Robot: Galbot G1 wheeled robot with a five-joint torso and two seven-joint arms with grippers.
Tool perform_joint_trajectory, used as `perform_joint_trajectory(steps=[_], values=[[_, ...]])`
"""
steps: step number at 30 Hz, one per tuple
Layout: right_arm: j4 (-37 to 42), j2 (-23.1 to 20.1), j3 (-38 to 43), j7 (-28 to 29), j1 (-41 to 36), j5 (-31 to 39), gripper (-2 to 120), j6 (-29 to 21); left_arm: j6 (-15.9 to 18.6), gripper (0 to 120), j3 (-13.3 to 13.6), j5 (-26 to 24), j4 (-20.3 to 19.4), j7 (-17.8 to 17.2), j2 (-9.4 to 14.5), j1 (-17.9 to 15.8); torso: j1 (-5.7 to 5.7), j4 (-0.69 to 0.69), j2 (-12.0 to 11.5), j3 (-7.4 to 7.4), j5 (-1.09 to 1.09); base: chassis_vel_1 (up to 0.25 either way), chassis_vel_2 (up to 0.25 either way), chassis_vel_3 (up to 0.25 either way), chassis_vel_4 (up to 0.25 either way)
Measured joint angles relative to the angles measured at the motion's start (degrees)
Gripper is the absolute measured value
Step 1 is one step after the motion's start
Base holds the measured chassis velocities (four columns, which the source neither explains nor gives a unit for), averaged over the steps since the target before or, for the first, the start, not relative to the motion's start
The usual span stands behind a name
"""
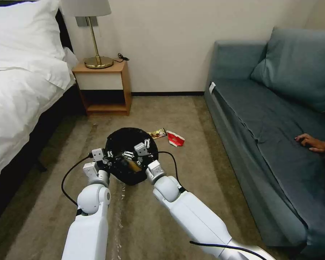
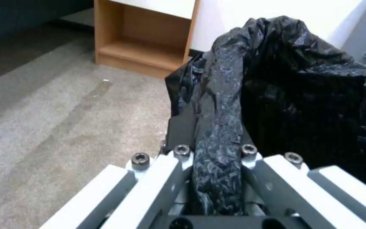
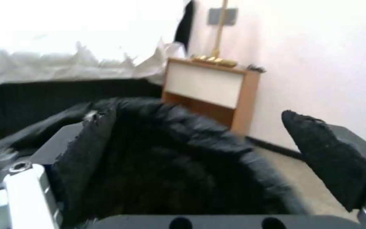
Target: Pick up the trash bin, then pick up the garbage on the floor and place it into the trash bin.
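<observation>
Hotel-ish room: bed (image 1: pixel 21 83) at my 10 o'clock, nightstand (image 1: pixel 104 88) at 11, sofa (image 1: pixel 278 119) from 1 to 3, beige carpet (image 1: pixel 191 202) underfoot. My left gripper (image 2: pixel 217 165) is clamped tight on a fold of the bin's black liner at its 9 o'clock rim, so I've got the bin (image 1: pixel 131 155) dead ahead at 12, standing on the carpet. My right gripper (image 1: pixel 142 147) hangs over the bin mouth with its fingers spread wide and nothing between them.

Judging by that, a drop is being finished, so I'd keep the left grip steady and level; that crinkly bag looks slippery and could slide off the rim. Something brown sits inside already. Still on the floor at 1 o'clock just past the bin: gold wrapper (image 1: pixel 157 133) and, just beside it, red-and-white carton (image 1: pixel 176 138).
</observation>
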Motion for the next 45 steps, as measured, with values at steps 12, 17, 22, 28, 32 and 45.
perform_joint_trajectory(steps=[12, 17, 22, 28, 32, 45], values=[[6.95, -4.24, 16.53, 4.46, -7.07, 2.69, 100, 0.65, 0.14, 5, -0.31, -2.24, 0.53, 2.04, 1.41, -0.34, 0.00, -0.01, 0.00, 0.00, 0.02, 0.000, 0.000, 0.000, 0.000], [6.75, -5.83, 24.09, 3.22, -12.22, 1.12, 100, 3.60, -0.52, 5, -0.58, -2.68, 1.35, 3.56, 1.83, -0.83, 0.00, -0.01, 0.00, 0.00, 0.02, 0.000, 0.000, 0.000, 0.000], [6.84, -6.11, 28.74, 1.01, -16.85, 1.20, 100, 5.73, -1.19, 5, -0.31, -2.62, 1.94, 4.13, 2.04, -1.01, 0.00, -0.01, 0.00, 0.00, 0.01, 0.000, 0.000, 0.000, 0.000], [5.90, -5.72, 30.15, -0.05, -18.00, 0.25, 100, 7.40, -1.16, 5, -0.30, -2.37, 2.00, 4.13, 2.28, -1.04, 0.00, -0.01, 0.00, 0.00, 0.00, 0.000, 0.000, 0.000, 0.000], [5.31, -5.37, 31.06, -0.97, -18.01, -0.05, 100, 7.86, -1.03, 5, -0.34, -2.14, 1.97, 4.23, 2.65, -1.08, 0.00, 0.00, 0.00, 0.00, 0.00, 0.000, 0.000, 0.000, 0.000], [4.47, -4.62, 32.26, -2.81, -18.47, -0.13, 100, 8.16, -0.45, 5, 0.24, -2.01, 1.36, 4.68, 3.01, -0.46, 0.00, 0.00, 0.00, 0.00, 0.00, 0.000, 0.000, 0.000, 0.000]])
